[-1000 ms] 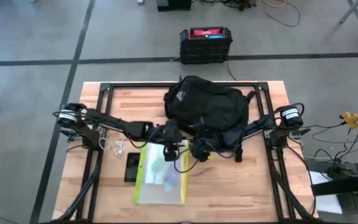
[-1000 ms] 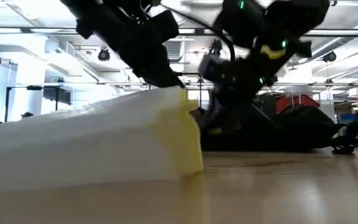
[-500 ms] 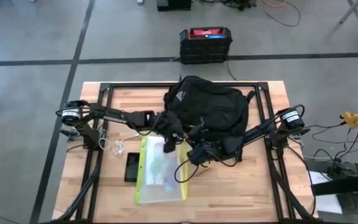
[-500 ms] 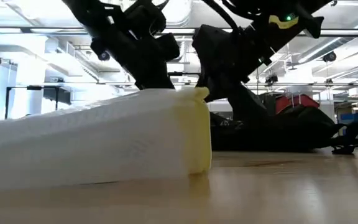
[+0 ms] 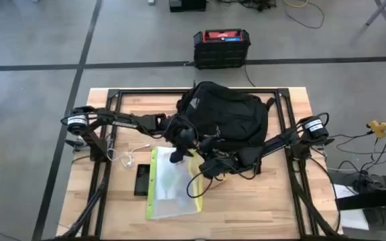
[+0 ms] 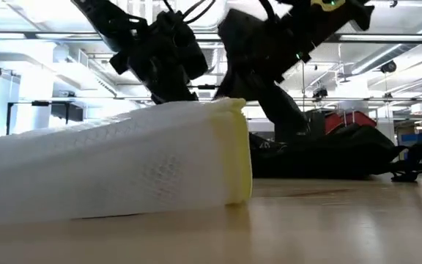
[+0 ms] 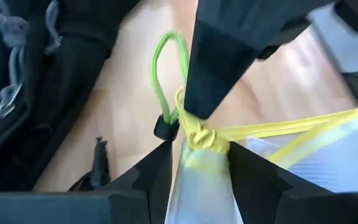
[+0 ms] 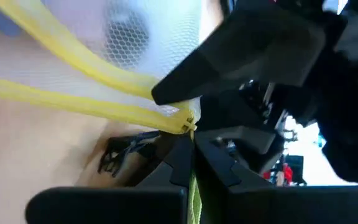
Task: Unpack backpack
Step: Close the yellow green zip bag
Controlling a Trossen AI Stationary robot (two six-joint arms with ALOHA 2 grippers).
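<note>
Black fabric marks out the backpack (image 5: 223,119), slumped at the far middle of the table (image 5: 260,201) with its near edge toward the arms. Just in front of it lies a clear mesh pouch (image 5: 173,191) with yellow trim, and both grippers meet at the pouch's corner nearest the bag. The left gripper (image 7: 197,163) has its fingers clamped on the bunched yellow corner, with a green cord loop (image 7: 169,68) outside them; if it pulls away like that, I judge it could drag the pouch. The right gripper (image 8: 190,149) has its fingers pressed together on the green cord of the zip pull, a thin hold just off the corner, so a tug might let the pouch slip or twist. The pouch also lies beside a dark flat object (image 5: 142,179) and a white cable (image 5: 127,157), which a sliding pouch could push. The left arm reaches in from the table's left edge, bent across the bag's front; the right arm comes low from the right edge, its wrist close against the other's, where the two could collide.
</note>
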